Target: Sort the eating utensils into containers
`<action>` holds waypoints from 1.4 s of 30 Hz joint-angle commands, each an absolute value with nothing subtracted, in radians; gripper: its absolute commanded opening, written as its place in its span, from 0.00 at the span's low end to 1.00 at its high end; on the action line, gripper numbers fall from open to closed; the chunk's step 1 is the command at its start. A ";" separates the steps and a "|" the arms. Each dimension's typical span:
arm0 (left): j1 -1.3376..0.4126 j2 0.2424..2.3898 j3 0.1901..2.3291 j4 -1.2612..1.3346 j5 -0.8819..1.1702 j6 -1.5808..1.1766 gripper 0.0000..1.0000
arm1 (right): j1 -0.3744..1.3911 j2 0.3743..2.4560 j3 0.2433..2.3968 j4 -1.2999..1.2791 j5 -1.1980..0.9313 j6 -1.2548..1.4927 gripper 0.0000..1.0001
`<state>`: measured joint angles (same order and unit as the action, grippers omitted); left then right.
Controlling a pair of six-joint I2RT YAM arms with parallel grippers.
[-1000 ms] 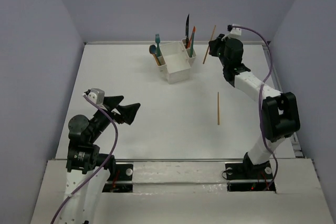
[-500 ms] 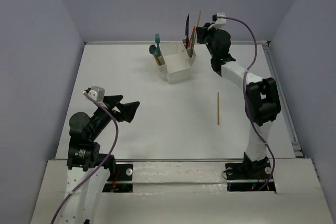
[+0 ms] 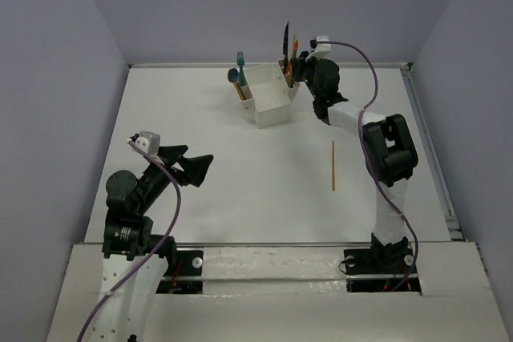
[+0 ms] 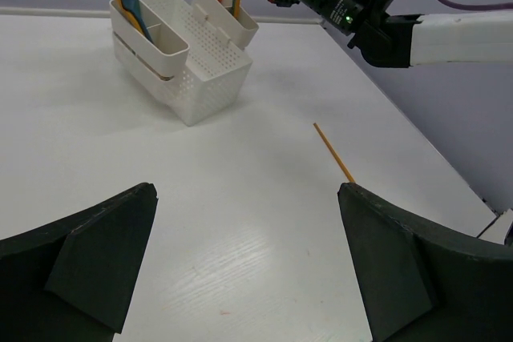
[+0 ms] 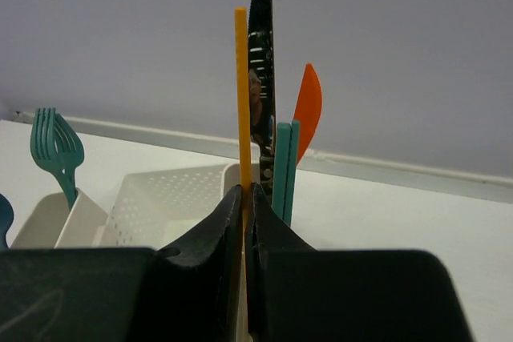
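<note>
The right end effector [image 5: 244, 198] is clamped on a thin yellow-orange stick [image 5: 240, 94]. The stick stands up straight at the narrow right slot of the white plastic caddy [image 3: 272, 114], far on the white desk [image 3: 240, 198], beside the dark steel knife [image 5: 262, 78]. The left end effector [image 3: 199, 162] is wide apart, near left.

top view looks down from behind; wrist views (low) share the caddy [image 4: 152, 78].
</note>
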<state>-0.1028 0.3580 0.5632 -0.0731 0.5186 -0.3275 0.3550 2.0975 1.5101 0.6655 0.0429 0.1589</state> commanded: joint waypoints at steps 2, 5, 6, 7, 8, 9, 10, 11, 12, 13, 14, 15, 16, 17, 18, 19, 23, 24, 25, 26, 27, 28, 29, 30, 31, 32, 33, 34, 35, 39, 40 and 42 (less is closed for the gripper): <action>-0.095 0.362 0.574 -0.038 0.526 -0.314 0.99 | 0.359 2.068 1.488 0.756 0.044 0.140 0.26; -0.095 0.357 0.572 -0.037 0.525 -0.316 0.99 | 0.359 2.045 1.496 0.721 0.043 0.135 0.47; -0.095 0.357 0.572 -0.037 0.523 -0.316 0.99 | 0.359 2.033 1.496 0.709 0.046 0.135 0.51; -0.095 0.357 0.572 -0.035 0.525 -0.316 0.99 | 0.359 2.004 1.493 0.695 0.049 0.138 0.56; -0.095 0.357 0.572 -0.037 0.522 -0.316 0.99 | 0.359 1.987 1.488 0.672 0.054 0.140 0.59; -0.095 0.357 0.572 -0.035 0.523 -0.314 0.99 | 0.359 1.967 1.483 0.655 0.054 0.140 0.62; -0.095 0.357 0.572 -0.034 0.522 -0.316 0.99 | 0.359 1.945 1.474 0.634 0.054 0.143 0.64; -0.095 0.357 0.572 -0.035 0.522 -0.316 0.99 | 0.359 1.903 1.468 0.586 0.054 0.146 0.64; -0.095 0.356 0.572 -0.034 0.520 -0.316 0.99 | 0.359 1.878 1.456 0.563 0.057 0.149 0.64; -0.095 0.356 0.571 -0.035 0.522 -0.318 0.99 | 0.359 1.852 1.441 0.536 0.063 0.153 0.64; -0.095 0.354 0.571 -0.035 0.520 -0.318 0.99 | 0.359 1.792 1.399 0.472 0.093 0.170 0.64; -0.095 0.353 0.571 -0.035 0.520 -0.318 0.99 | 0.359 1.760 1.376 0.434 0.115 0.181 0.63; -0.095 0.350 0.571 -0.037 0.520 -0.318 0.99 | 0.359 1.728 1.353 0.384 0.139 0.204 0.61; -0.095 0.347 0.571 -0.035 0.522 -0.318 0.99 | 0.359 1.698 1.329 0.288 0.168 0.219 0.60; -0.095 0.345 0.571 -0.034 0.522 -0.318 0.99 | 0.359 1.640 1.275 0.235 0.233 0.254 0.58; -0.095 0.341 0.569 -0.035 0.520 -0.318 0.99 | 0.359 1.611 1.244 0.186 0.242 0.311 0.56; -0.095 0.334 0.569 -0.038 0.509 -0.321 0.99 | 0.359 1.494 1.066 0.006 0.246 0.491 0.56; -0.095 0.336 0.569 -0.040 0.506 -0.321 0.99 | 0.359 1.483 1.040 -0.036 0.258 0.506 0.57; -0.104 0.334 0.571 -0.044 0.503 -0.321 0.99 | 0.359 1.465 1.004 -0.076 0.285 0.517 0.59; -0.104 0.333 0.571 -0.046 0.503 -0.321 0.99 | 0.359 1.456 0.987 -0.110 0.320 0.522 0.60; -0.119 0.330 0.571 -0.046 0.500 -0.321 0.99 | 0.359 1.444 0.967 -0.165 0.372 0.523 0.60; -0.135 0.322 0.569 -0.046 0.500 -0.321 0.99 | 0.359 1.415 0.931 -0.208 0.382 0.522 0.61; -0.135 0.319 0.569 -0.045 0.499 -0.321 0.99 | 0.359 1.404 0.919 -0.231 0.385 0.520 0.62; -0.146 0.315 0.571 -0.044 0.500 -0.321 0.99 | 0.359 1.396 0.913 -0.260 0.391 0.519 0.63; -0.146 0.307 0.569 -0.043 0.499 -0.321 0.99 | 0.359 1.387 0.911 -0.314 0.397 0.515 0.63; -0.156 0.305 0.568 -0.043 0.500 -0.321 0.99 | 0.359 1.387 0.910 -0.314 0.397 0.512 0.63; -0.156 0.304 0.569 -0.043 0.499 -0.321 0.99 | 0.359 1.387 0.910 -0.355 0.379 0.508 0.62; -0.156 0.295 0.568 -0.044 0.500 -0.321 0.99 | 0.359 1.390 0.911 -0.380 0.374 0.506 0.61; -0.167 0.291 0.568 -0.043 0.497 -0.321 0.99 | 0.359 1.394 0.907 -0.406 0.368 0.502 0.61; -0.176 0.276 0.566 -0.041 0.500 -0.319 0.99 | 0.350 1.460 0.907 -0.443 0.315 0.482 0.56; -0.176 0.273 0.566 -0.043 0.500 -0.321 0.99 | 0.350 1.474 0.907 -0.445 0.304 0.480 0.55; -0.176 0.268 0.568 -0.043 0.499 -0.321 0.99 | 0.350 1.500 0.910 -0.446 0.285 0.480 0.49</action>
<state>-0.1707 0.2844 0.5632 -0.0792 0.4946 -0.3260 0.3542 1.4563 0.8948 -0.3885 0.3218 0.4892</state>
